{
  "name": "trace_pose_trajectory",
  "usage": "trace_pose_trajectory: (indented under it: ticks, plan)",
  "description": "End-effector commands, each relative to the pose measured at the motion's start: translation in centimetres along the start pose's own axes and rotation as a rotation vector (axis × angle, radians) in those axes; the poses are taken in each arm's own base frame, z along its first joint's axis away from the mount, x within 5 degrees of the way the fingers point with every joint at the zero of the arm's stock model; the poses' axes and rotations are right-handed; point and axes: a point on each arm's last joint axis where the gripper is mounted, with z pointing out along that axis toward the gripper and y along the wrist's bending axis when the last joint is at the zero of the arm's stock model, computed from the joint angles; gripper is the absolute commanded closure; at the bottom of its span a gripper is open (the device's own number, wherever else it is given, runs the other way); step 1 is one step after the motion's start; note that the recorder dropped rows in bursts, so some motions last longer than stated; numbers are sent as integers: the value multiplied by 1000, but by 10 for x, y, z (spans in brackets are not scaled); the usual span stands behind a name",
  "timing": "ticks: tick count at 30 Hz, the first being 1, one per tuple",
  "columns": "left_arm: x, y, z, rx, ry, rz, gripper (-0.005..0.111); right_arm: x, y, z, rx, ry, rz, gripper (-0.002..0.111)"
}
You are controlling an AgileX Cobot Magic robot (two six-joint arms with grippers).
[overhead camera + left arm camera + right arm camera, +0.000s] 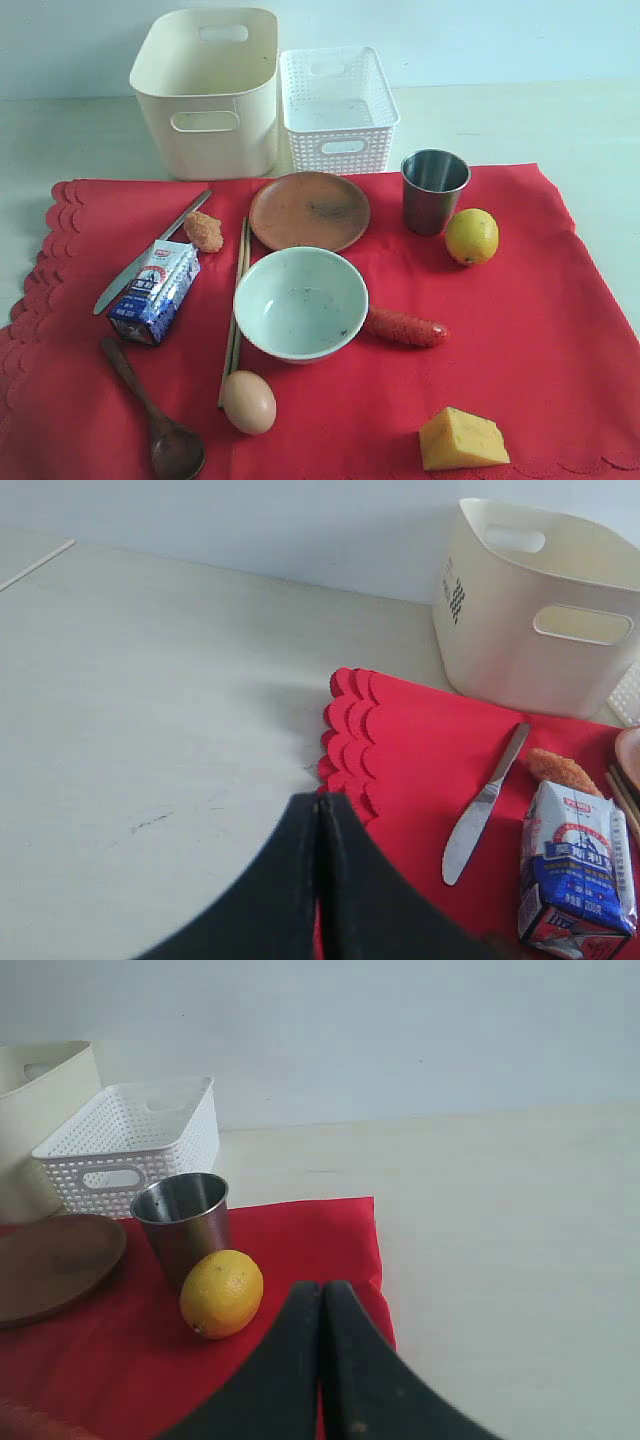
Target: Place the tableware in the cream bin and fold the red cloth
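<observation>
The red cloth point(520, 340) lies spread flat on the table. On it rest a white bowl point(300, 302), a brown plate point(309, 210), a steel cup point(434, 190), a silver knife point(150, 252), wooden chopsticks point(234, 312) and a dark wooden spoon point(155, 415). The cream bin point(208, 92) stands behind the cloth at the back left. Neither arm shows in the exterior view. My left gripper point(318, 802) is shut and empty above the cloth's scalloped edge point(345, 742), with the knife point(483, 805) off to one side. My right gripper point(321, 1288) is shut and empty, near the cup point(183, 1222).
A white lattice basket point(337, 108) stands beside the cream bin. Food lies on the cloth: a lemon point(471, 236), a sausage point(406, 327), an egg point(248, 401), a cheese wedge point(461, 439), a fried nugget point(204, 231) and a milk carton point(155, 290).
</observation>
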Motion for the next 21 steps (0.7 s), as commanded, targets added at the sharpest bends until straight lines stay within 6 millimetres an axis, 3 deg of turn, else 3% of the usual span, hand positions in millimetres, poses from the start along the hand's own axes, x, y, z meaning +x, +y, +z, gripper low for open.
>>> trace_pose_trajectory:
  ticks: [1, 21]
  plan:
    - [0, 0, 0, 7, -8, 9, 107, 0, 0, 0, -1, -11, -3, 108]
    - [0, 0, 0, 7, -8, 9, 107, -2, 0, 0, -4, -36, -4, 108]
